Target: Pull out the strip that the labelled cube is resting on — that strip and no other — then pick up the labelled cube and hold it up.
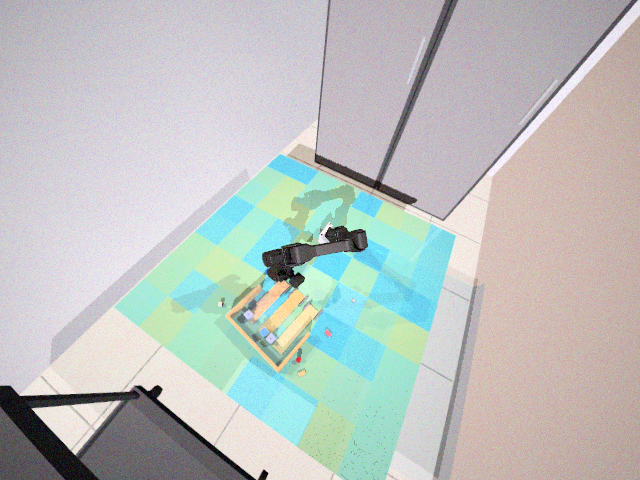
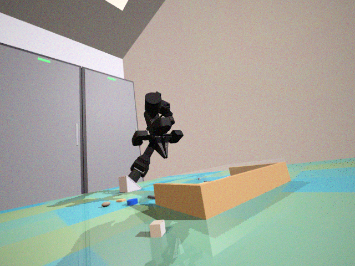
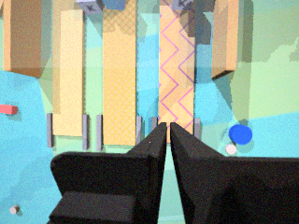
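Fingers (image 1: 297,279) (image 2: 166,157) closed above the tray's (image 1: 252,343) (image 2: 243,190) (image 3: 224,42) open side.

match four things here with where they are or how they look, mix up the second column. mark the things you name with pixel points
1. gripper (image 2: 165,157) (image 3: 167,127)
2. zigzag strip (image 3: 176,70)
3. blue disc (image 3: 240,134)
4. pink cube (image 2: 157,228)

A. next to a small white piece, in the wrist view
B. fingertips together
C. outside the frame (image 1: 251,342) (image 2: 243,190) (image 3: 224,39), nearest the camera in the exterior view
D. between two grey rails (image 3: 154,129) (image 3: 197,130), marked with purple lines

Pairs: 1-B, 2-D, 3-A, 4-C
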You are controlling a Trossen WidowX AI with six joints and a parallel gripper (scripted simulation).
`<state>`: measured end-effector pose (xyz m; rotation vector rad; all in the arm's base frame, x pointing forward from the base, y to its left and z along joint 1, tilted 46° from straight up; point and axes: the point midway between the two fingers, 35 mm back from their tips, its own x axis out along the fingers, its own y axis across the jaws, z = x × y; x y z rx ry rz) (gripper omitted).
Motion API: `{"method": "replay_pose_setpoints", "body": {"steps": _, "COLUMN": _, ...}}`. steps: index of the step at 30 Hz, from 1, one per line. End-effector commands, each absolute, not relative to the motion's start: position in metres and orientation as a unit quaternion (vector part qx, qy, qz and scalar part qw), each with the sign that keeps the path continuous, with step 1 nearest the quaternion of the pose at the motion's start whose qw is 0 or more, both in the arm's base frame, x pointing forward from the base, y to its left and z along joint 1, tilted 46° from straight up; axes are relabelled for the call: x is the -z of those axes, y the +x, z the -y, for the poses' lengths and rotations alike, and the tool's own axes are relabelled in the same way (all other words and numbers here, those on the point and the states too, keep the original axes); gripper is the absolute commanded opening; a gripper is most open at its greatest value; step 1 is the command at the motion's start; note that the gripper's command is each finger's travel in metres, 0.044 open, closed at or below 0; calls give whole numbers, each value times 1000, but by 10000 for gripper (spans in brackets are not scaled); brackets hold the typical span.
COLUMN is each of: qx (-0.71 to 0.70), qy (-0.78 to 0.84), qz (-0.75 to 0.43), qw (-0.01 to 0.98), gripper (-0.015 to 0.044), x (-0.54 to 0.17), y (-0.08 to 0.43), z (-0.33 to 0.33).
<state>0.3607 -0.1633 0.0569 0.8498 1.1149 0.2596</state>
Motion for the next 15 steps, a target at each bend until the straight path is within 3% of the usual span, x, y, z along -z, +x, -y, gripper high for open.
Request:
{"method": "replay_pose_setpoints", "body": {"steps": 1, "qx": -155, "qy": 373, "qz": -595, "qw": 695, "gripper": 0, "x": -31, "y": 365, "z": 151}}
{"method": "replay_pose_setpoints", "body": {"steps": 15, "qx": -179, "qy": 362, "qz": -637, "qw": 657, "gripper": 0, "x": -13, "y": 364, "z": 138}}
